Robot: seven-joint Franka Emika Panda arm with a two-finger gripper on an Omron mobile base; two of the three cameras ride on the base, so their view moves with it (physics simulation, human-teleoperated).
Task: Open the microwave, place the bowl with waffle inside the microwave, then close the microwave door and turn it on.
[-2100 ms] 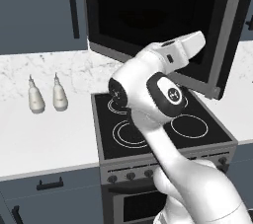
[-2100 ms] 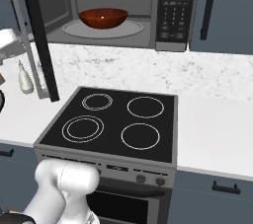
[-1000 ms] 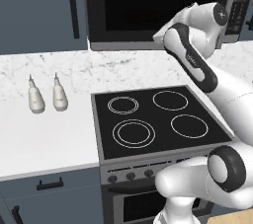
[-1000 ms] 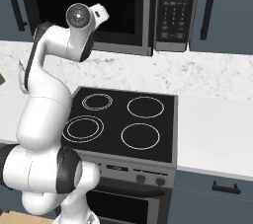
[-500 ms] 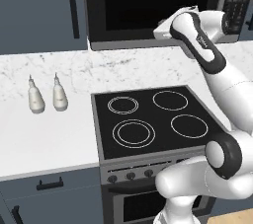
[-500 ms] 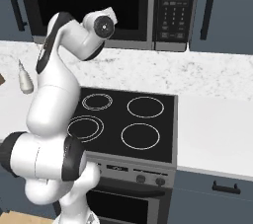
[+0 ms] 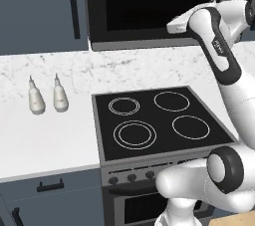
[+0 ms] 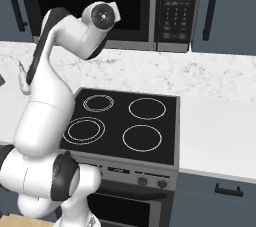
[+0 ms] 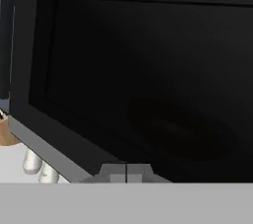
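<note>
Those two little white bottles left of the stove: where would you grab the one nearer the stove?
Take the nearer bottle around its wide lower body, coming in from the front, just above the counter. It stands upright and tapers to a thin neck, which would probably give too little to pinch.

Marble backsplash (image 7: 60,140), blue-gray cabinets (image 7: 40,11)

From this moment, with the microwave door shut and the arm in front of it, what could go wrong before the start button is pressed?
1. The gripper sits close before the microwave door; a sideways swing toward the keypad might scrape the glass.
2. The keypad buttons are small and closely packed, so the fingers may hit a wrong one.
3. The two small bottles stand on the counter left of the stovetop; a wide elbow swing could tip them.
</note>
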